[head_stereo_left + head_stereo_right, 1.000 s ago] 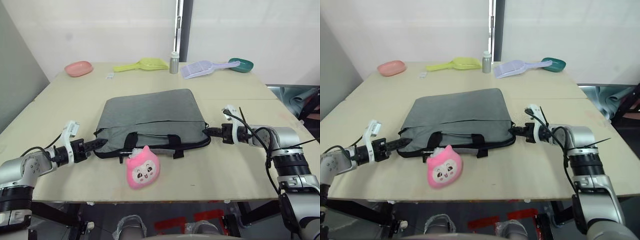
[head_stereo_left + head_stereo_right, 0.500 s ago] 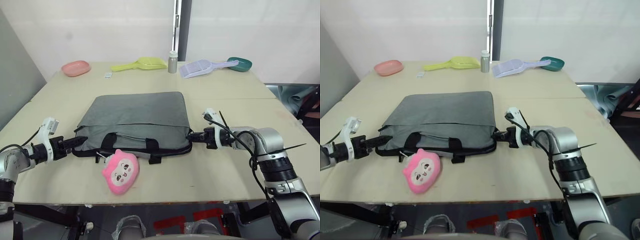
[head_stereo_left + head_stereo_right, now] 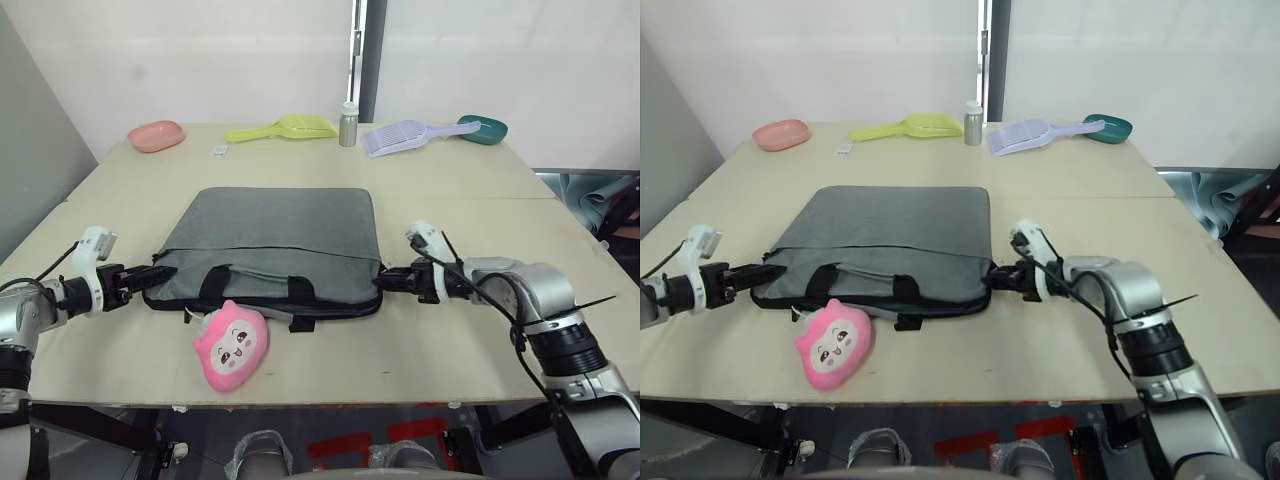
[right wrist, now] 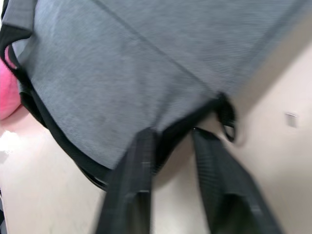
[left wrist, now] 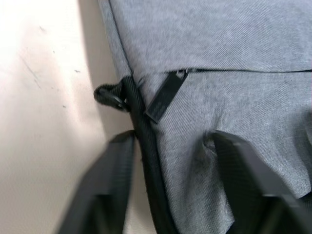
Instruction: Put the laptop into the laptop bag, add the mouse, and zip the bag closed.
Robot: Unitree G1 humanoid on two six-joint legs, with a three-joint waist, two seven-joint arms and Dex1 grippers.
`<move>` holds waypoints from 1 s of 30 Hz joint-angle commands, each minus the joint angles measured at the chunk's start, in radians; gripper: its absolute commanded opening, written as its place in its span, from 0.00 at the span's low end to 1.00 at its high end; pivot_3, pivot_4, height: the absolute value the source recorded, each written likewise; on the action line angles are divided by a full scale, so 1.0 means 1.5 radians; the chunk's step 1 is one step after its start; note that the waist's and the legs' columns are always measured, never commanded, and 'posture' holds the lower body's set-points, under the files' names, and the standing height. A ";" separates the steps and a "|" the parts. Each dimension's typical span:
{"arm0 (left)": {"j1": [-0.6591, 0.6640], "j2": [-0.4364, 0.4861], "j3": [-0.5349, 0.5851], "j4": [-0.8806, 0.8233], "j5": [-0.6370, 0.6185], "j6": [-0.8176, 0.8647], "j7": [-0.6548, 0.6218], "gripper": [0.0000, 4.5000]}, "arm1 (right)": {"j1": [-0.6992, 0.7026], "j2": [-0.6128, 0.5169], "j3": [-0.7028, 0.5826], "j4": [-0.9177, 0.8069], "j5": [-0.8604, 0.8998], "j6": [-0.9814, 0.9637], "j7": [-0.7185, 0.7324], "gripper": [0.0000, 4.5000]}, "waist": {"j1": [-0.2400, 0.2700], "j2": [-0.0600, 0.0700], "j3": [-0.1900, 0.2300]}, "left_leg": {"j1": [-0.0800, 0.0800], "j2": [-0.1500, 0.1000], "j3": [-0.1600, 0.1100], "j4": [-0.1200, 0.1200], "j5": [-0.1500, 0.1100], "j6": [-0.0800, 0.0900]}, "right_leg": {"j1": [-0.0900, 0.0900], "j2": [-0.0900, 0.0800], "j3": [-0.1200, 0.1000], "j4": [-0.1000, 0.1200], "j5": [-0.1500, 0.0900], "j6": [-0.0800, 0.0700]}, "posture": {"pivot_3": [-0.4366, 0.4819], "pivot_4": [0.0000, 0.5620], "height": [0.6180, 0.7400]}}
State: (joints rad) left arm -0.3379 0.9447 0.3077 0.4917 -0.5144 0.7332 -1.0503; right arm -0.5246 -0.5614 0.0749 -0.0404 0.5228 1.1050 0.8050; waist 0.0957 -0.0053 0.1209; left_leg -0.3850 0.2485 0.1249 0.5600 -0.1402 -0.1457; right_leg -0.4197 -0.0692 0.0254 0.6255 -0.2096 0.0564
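The grey laptop bag lies flat in the middle of the table, its black handles on the near side. My left gripper is at the bag's left near corner, open, its fingers standing on either side of the black edge. At the right near corner my right gripper is slightly open, with the bag's black rim between its fingers. The laptop and the mouse are out of view.
A pink plush toy lies against the bag's handles near the table's front edge. Along the back stand a pink bowl, a yellow-green scoop, a metal bottle, a lavender scoop and a dark green bowl.
The bag and the plush toy slid to my left, carried by both grippers at the bag's corners. My left gripper has since gone from shut to open.
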 commanded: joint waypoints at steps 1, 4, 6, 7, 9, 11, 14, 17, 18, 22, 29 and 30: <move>0.024 0.060 0.039 -0.053 -0.001 -0.012 -0.028 0.96 | -0.036 -0.062 -0.045 0.013 0.018 -0.012 0.048 0.60 | 0.000 0.000 0.000 | 0.000 0.000 0.000 0.000 0.000 0.000 | 0.000 0.000 0.000 0.000 0.000 0.000 | 0.48 0.27 1.00; 0.050 0.102 0.068 -0.066 -0.006 -0.021 -0.058 0.96 | -0.062 -0.105 -0.070 0.009 0.052 0.013 0.088 0.79 | -0.002 0.000 0.000 | 0.000 0.000 0.000 -0.002 0.000 0.000 | 0.000 0.000 0.000 -0.002 0.000 0.000 | 0.48 0.27 1.00; 0.060 0.120 0.096 -0.096 -0.027 -0.006 -0.076 0.96 | -0.074 -0.119 -0.081 -0.018 0.077 0.009 0.114 0.79 | -0.002 0.000 0.000 | 0.000 0.000 0.000 -0.002 0.000 0.000 | 0.000 0.001 0.000 -0.002 0.000 0.000 | 0.48 0.27 1.00; 0.067 0.124 0.113 -0.123 -0.049 0.011 -0.092 0.96 | -0.081 -0.118 -0.084 -0.032 0.086 0.002 0.118 0.79 | -0.002 0.000 0.000 | 0.000 0.000 0.000 -0.002 0.000 0.000 | 0.000 0.001 0.000 -0.002 0.000 0.000 | 0.48 0.27 1.00; 0.096 0.120 0.155 -0.212 -0.116 0.065 -0.129 0.96 | -0.103 -0.098 -0.082 -0.052 0.102 0.003 0.111 0.79 | -0.002 0.000 0.001 | 0.000 0.000 0.001 -0.002 0.000 0.000 | 0.000 0.000 0.000 -0.002 0.000 0.000 | 0.48 0.27 1.00; 0.142 0.114 0.180 -0.308 -0.164 0.101 -0.156 0.96 | -0.117 -0.076 -0.058 -0.071 0.097 -0.002 0.097 0.79 | -0.002 0.000 0.001 | 0.000 0.000 0.001 -0.002 0.000 0.000 | 0.000 0.000 0.000 -0.002 0.000 0.000 | 0.48 0.27 1.00; 0.201 0.103 0.190 -0.409 -0.205 0.134 -0.165 0.96 | -0.129 -0.047 -0.011 -0.082 0.074 -0.019 0.082 0.61 | -0.002 0.000 0.001 | 0.001 0.000 0.001 -0.002 0.000 0.000 | 0.000 0.000 0.000 -0.001 0.000 -0.001 | 0.48 0.27 1.00; 0.262 0.083 0.192 -0.490 -0.228 0.143 -0.163 0.96 | -0.133 -0.026 0.048 -0.076 0.036 -0.071 0.090 0.39 | -0.003 0.001 0.002 | 0.000 0.000 0.001 -0.002 0.000 0.000 | -0.001 0.000 0.000 -0.001 0.000 -0.001 | 0.48 0.27 1.00; 0.279 0.077 0.194 -0.512 -0.235 0.148 -0.161 0.96 | -0.135 -0.018 0.063 -0.070 0.028 -0.085 0.092 0.29 | -0.003 0.001 0.002 | 0.000 0.000 0.001 -0.002 0.000 0.000 | -0.001 0.000 0.000 -0.001 0.000 -0.001 | 0.48 0.27 1.00; 0.355 0.058 0.206 -0.576 -0.244 0.143 -0.165 0.96 | -0.146 0.014 0.127 -0.031 -0.018 -0.136 0.104 0.01 | -0.005 0.000 0.003 | -0.001 0.000 0.001 -0.002 0.000 0.000 | -0.002 0.000 0.000 -0.002 0.000 -0.001 | 0.48 0.27 1.00; 0.446 0.017 0.238 -0.579 -0.258 0.167 -0.122 0.96 | -0.172 0.055 0.289 0.092 -0.170 -0.237 0.124 0.01 | -0.015 0.000 0.005 | -0.001 0.000 0.001 -0.002 0.000 0.000 | -0.002 0.000 0.000 -0.001 -0.001 -0.001 | 0.48 0.27 1.00; 0.450 0.006 0.238 -0.575 -0.260 0.173 -0.107 0.96 | -0.175 0.056 0.307 0.104 -0.188 -0.244 0.129 0.01 | -0.017 0.000 0.005 | -0.001 0.000 0.001 -0.002 0.000 0.000 | -0.002 0.000 0.000 -0.001 0.000 0.000 | 0.48 0.27 1.00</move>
State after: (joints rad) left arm 0.3310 0.9645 0.6317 -0.3749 -0.8785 0.9807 -1.2367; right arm -0.7728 -0.4769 0.4911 0.0827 0.3030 0.7623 0.9949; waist 0.0699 -0.0048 0.1279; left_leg -0.3858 0.2490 0.1270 0.5572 -0.1405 -0.1453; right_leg -0.4230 -0.0687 0.0263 0.6244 -0.2104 0.0556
